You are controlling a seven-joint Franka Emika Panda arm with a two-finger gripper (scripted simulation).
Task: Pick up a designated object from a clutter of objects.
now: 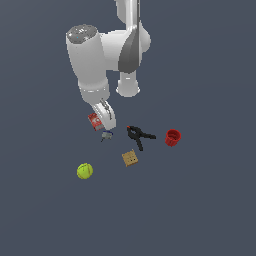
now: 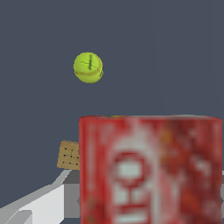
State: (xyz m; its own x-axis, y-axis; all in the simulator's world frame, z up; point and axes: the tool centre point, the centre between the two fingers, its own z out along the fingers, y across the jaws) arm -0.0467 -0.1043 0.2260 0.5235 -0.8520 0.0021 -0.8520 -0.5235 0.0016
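The designated object, a small red box with white label markings, sits tilted at the tip of my gripper. In the wrist view the red box fills the lower frame, blurred and very close, held between the jaws. One grey finger shows beside it; the other is hidden. The gripper looks shut on the box. The rest of the clutter lies around it: a tiny grey-blue piece just below the gripper, a black clamp, a tan box and a yellow-green ball.
A red cup stands at the exterior view's right, past the clamp. The wrist view shows the ball far off and a corner of the tan box beside the red box. The arm's white body rises behind.
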